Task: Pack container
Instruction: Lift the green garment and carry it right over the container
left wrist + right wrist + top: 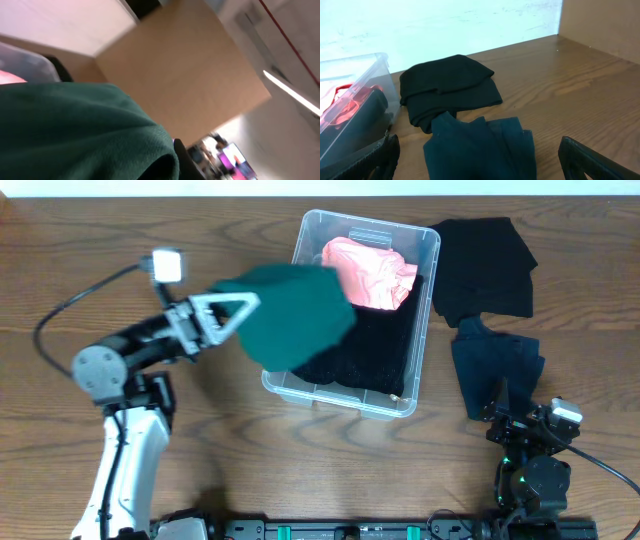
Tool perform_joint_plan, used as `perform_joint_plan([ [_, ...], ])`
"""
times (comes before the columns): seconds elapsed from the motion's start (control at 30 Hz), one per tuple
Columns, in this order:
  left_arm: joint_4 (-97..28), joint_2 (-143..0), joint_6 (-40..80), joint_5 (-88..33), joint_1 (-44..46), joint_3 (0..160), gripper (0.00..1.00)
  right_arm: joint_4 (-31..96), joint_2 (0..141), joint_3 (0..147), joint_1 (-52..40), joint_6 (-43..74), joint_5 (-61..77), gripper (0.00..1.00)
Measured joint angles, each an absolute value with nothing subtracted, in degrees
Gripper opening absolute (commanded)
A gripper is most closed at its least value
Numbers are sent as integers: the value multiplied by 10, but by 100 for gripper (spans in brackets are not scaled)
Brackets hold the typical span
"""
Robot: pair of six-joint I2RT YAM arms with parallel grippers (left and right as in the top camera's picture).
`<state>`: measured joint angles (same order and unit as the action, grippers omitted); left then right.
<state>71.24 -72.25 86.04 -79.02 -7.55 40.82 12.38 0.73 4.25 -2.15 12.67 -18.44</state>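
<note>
The clear plastic container [425, 250] stands mid-table. It holds a pink garment [368, 272] at the back and a black garment [365, 350] in front. My left gripper [232, 312] is shut on a dark green cloth [295, 315] and holds it over the container's left rim; the cloth covers the lower left of the left wrist view [75, 130]. My right gripper [525, 415] is open and empty, low near the front right, just in front of a dark blue garment [480, 147]. The container's corner shows in the right wrist view [365, 75].
A black folded garment [485, 265] lies on the table right of the container, also in the right wrist view [447, 85]. The dark blue garment [495, 370] lies in front of it. A cable [70, 305] loops at the left.
</note>
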Motion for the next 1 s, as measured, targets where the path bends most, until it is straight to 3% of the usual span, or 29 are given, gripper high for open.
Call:
perform_joint_plan([
  [0.4,514,-747,678,-754,71,409,6,124,7,43,-22,127,-184,99],
  [0.83,475,-847,601,-684,88,446,6,124,7,43,-22,127,-184,99],
  [1.0,323,-848,576,-677,89,535,6,124,7,43,-22,127,-184,99],
])
